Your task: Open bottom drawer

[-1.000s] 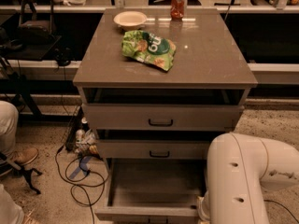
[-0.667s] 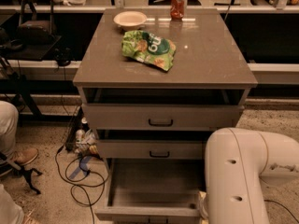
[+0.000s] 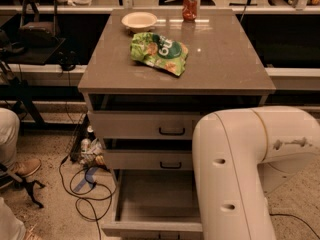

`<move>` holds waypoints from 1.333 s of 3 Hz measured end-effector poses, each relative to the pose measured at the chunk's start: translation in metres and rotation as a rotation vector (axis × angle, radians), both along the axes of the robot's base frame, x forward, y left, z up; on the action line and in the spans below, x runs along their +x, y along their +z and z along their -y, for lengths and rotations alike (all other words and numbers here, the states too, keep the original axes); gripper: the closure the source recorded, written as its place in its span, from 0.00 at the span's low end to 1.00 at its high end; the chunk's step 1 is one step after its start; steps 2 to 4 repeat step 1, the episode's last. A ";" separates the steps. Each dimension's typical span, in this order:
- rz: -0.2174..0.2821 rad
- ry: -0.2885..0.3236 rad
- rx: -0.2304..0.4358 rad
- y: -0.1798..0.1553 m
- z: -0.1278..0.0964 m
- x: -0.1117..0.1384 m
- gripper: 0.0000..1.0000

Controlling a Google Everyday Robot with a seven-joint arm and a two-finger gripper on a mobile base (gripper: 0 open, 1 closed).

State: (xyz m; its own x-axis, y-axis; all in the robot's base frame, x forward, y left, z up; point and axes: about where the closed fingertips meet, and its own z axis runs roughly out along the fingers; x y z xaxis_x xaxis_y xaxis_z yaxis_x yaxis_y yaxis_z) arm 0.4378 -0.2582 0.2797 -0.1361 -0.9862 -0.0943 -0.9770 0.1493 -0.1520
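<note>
A grey cabinet (image 3: 225,59) stands in front of me with three drawers. The bottom drawer (image 3: 150,228) is pulled far out toward me, low near the floor. I can look down into it, and the part I can see has nothing in it. The middle drawer (image 3: 140,160) and the top drawer (image 3: 135,126) sit above it. They stick out much less, and each has a small black handle. A big white robot arm (image 3: 240,174) fills the lower right. It bends down in front of the cabinet and covers the right side of the bottom drawer. The gripper is out of sight past the arm, so I cannot tell if it is open or has hold of anything. On top of the cabinet lies a green chip bag (image 3: 159,51). A pale bowl (image 3: 139,20) and a red can (image 3: 190,4) stand near the back edge, apart from each other. On the floor to the left are black cables (image 3: 85,184) and someone's brown shoe (image 3: 22,168).
</note>
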 end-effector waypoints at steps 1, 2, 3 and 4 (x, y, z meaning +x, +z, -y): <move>0.053 -0.015 -0.002 0.045 0.009 -0.006 0.00; 0.053 -0.015 -0.002 0.045 0.009 -0.006 0.00; 0.053 -0.015 -0.002 0.045 0.009 -0.006 0.00; 0.053 -0.015 -0.002 0.045 0.009 -0.006 0.00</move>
